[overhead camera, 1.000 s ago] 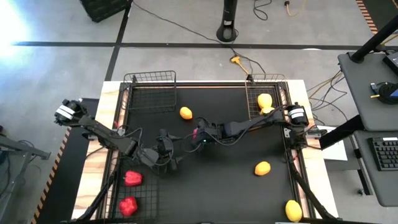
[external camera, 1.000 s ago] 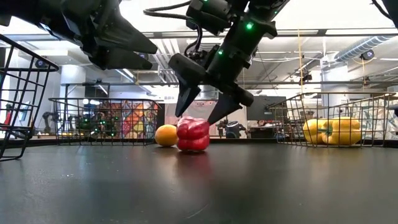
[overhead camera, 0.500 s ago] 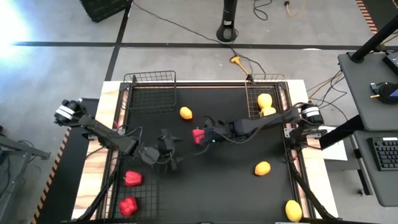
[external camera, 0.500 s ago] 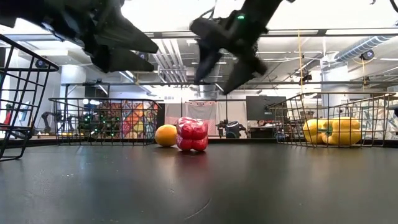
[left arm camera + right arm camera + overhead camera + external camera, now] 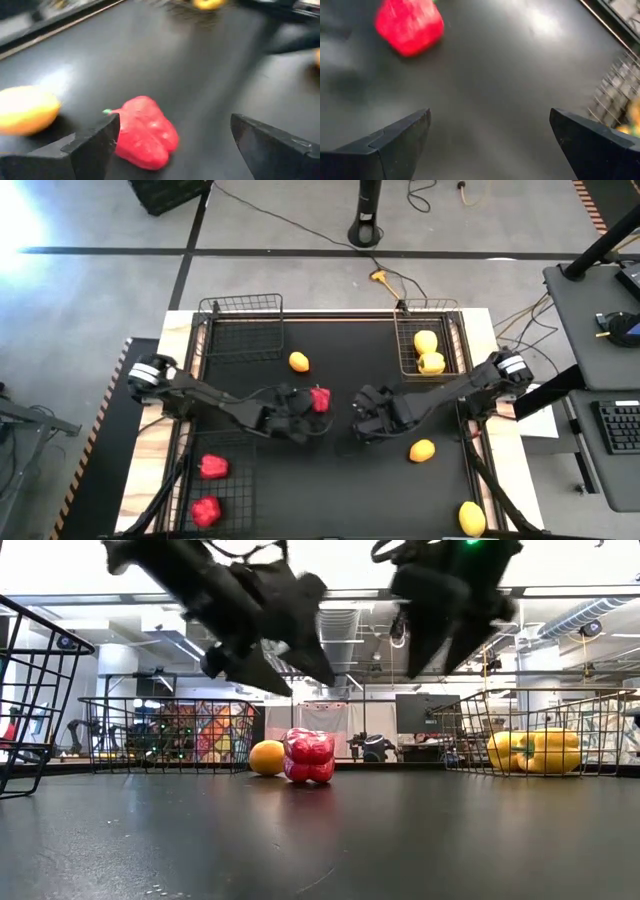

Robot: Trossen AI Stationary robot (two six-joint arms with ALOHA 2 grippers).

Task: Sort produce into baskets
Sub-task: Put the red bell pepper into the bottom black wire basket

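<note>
Carefully: my left tool [image 5: 170, 145], wide open and empty, could nudge the red pepper [image 5: 145, 132] into the lemon [image 5: 25, 110].

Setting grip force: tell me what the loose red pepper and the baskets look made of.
Red bell pepper: glossy, probably plastic, given its bright highlights and uniform lobes. Basket holding yellow peppers: thin metal wire grid, coppery finish. Far-left basket: the same open wire, dark.
</note>
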